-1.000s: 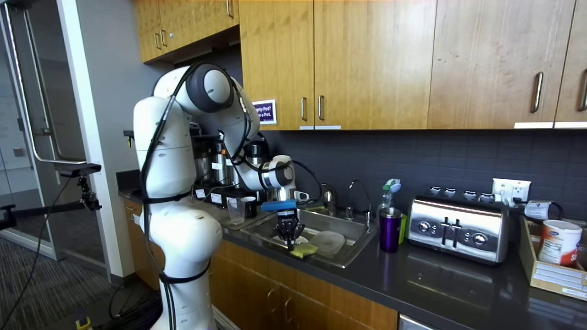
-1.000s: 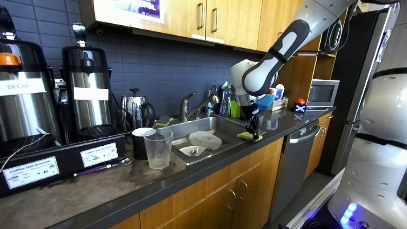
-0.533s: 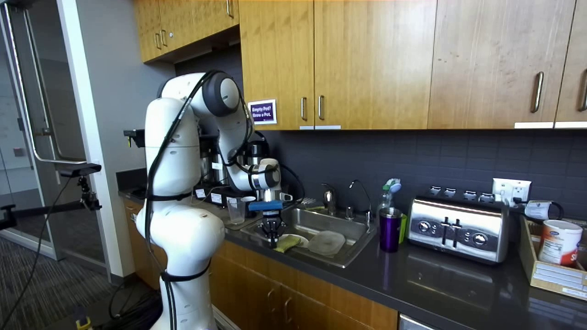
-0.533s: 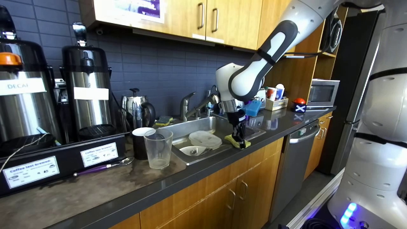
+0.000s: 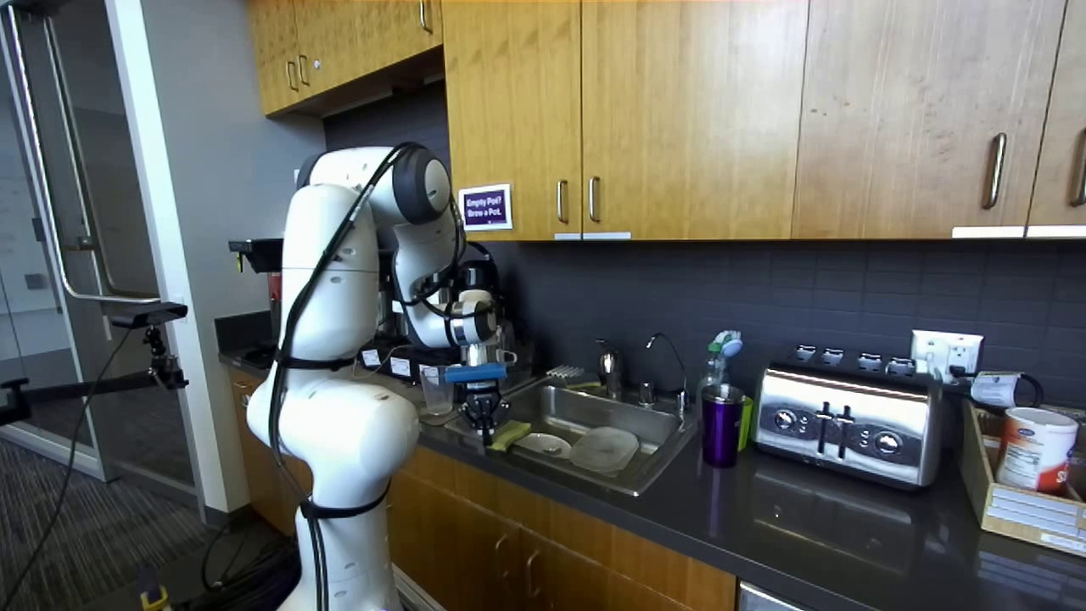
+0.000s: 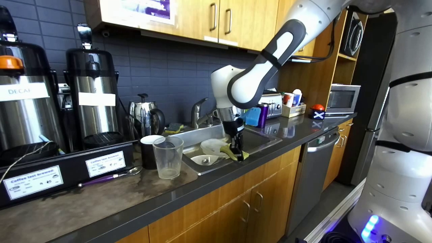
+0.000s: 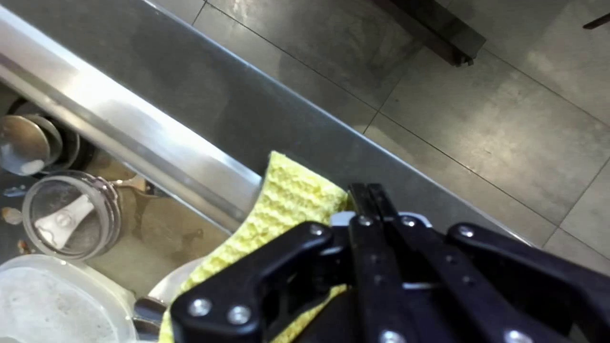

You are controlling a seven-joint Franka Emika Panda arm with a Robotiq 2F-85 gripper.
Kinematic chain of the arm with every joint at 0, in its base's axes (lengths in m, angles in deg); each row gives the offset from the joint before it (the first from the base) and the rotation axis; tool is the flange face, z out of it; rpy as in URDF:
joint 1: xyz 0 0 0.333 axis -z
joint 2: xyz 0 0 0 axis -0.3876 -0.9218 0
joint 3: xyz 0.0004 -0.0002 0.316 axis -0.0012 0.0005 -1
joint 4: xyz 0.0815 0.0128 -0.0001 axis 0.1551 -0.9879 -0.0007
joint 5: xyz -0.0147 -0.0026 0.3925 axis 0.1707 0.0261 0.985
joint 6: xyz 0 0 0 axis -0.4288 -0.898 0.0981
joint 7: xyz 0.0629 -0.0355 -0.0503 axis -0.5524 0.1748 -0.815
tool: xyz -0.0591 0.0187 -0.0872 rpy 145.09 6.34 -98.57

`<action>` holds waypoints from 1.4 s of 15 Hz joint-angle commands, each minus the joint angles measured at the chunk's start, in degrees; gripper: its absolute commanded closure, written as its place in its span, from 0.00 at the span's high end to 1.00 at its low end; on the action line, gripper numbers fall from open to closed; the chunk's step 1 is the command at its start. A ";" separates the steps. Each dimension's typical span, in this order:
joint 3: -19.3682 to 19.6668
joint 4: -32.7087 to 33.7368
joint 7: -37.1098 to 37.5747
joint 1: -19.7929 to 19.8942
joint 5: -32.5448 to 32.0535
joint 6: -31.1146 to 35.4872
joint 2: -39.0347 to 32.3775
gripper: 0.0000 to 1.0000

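Sponge lies over the near sink rim and bench, its edge pinched in the gripper; wiping seems in hand, so the next move calls for even downward pressure

office kitchenette, by look: coffee airpots, decaf label, "coffee last brewed" cards, sign reading "empty pot? brew a pot."; steel sink, toaster, microwave, dishwasher, wooden cupboards; glass door, carpet.
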 commanded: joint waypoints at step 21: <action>-5.03 15.78 -1.47 -7.32 2.03 -1.41 -10.96 0.01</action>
